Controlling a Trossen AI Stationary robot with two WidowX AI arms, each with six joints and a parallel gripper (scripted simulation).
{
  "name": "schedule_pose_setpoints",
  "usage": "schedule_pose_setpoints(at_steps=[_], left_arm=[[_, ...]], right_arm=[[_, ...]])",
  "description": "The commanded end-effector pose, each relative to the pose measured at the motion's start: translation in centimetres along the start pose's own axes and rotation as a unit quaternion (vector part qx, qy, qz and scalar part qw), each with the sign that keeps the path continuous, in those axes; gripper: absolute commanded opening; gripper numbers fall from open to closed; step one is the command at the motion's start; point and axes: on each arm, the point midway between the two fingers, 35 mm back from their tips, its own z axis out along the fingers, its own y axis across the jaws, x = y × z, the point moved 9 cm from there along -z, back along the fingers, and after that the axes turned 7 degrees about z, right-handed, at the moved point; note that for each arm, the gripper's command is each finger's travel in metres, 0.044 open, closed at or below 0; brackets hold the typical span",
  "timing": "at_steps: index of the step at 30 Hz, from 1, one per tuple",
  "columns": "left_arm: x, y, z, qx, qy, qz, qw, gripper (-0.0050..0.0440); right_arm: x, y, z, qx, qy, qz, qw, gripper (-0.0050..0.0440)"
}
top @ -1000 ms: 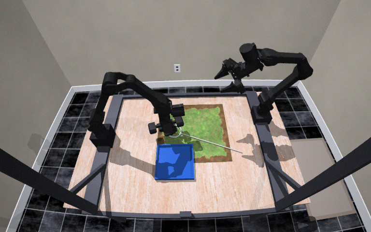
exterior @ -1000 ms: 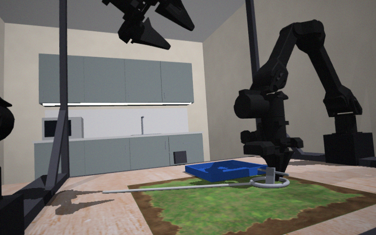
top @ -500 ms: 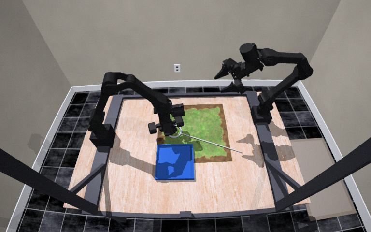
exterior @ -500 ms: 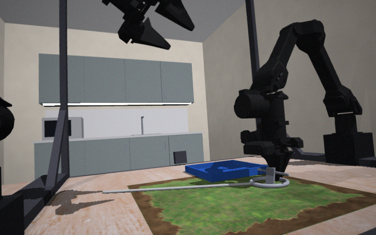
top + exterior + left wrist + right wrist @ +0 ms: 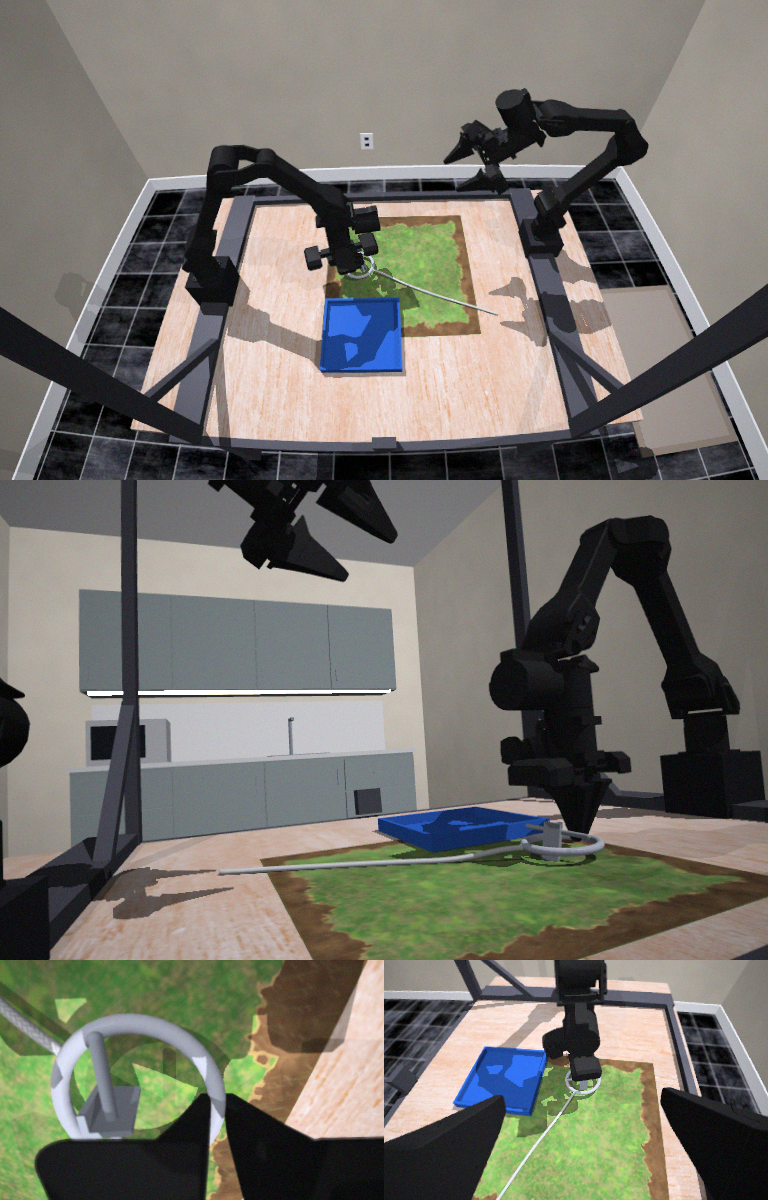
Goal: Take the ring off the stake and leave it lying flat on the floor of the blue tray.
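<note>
A pale grey ring [image 5: 140, 1022] sits around a short grey stake [image 5: 102, 1082] on a square base, over the green mat [image 5: 419, 266]. A thin grey cord [image 5: 436, 294] runs from the ring across the mat. My left gripper [image 5: 216, 1101] points straight down and is shut on the ring's rim on the side away from the stake; it also shows in the exterior view [image 5: 577, 822], next to the ring [image 5: 566, 849]. The blue tray [image 5: 362, 335] lies empty over the mat's front left corner. My right gripper [image 5: 467, 168] is open and empty, high above the table's far edge.
A dark metal frame [image 5: 543, 271] runs around the wooden table top, with both arm bases mounted on it. The cord's free end [image 5: 226, 870] reaches past the mat onto the wood. The tray's low walls [image 5: 461, 826] stand close to the stake.
</note>
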Motion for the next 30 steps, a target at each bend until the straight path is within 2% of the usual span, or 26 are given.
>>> schedule_pose_setpoints(at_steps=[1, 10, 26, 30], left_arm=[[0.0, 0.4, -1.0, -0.016, 0.001, 0.001, 1.0, -0.005], [-1.6, 1.5, -0.9, -0.013, 0.0, 0.0, 1.0, -0.005], [-1.5, 1.6, -1.4, -0.019, 0.0, 0.0, 1.0, -0.005], [-0.4, 0.7, -1.6, -0.037, -0.04, 0.002, 0.998, -0.005]], right_arm=[[-0.3, 0.1, -0.3, 0.0, -0.007, 0.0, 1.0, 0.044], [-0.3, 0.1, -0.3, 0.0, -0.007, 0.0, 1.0, 0.044], [-0.3, 0.1, -0.3, 0.0, -0.007, 0.0, 1.0, 0.044], [-0.3, 0.1, -0.3, 0.0, -0.007, 0.0, 1.0, 0.044]])
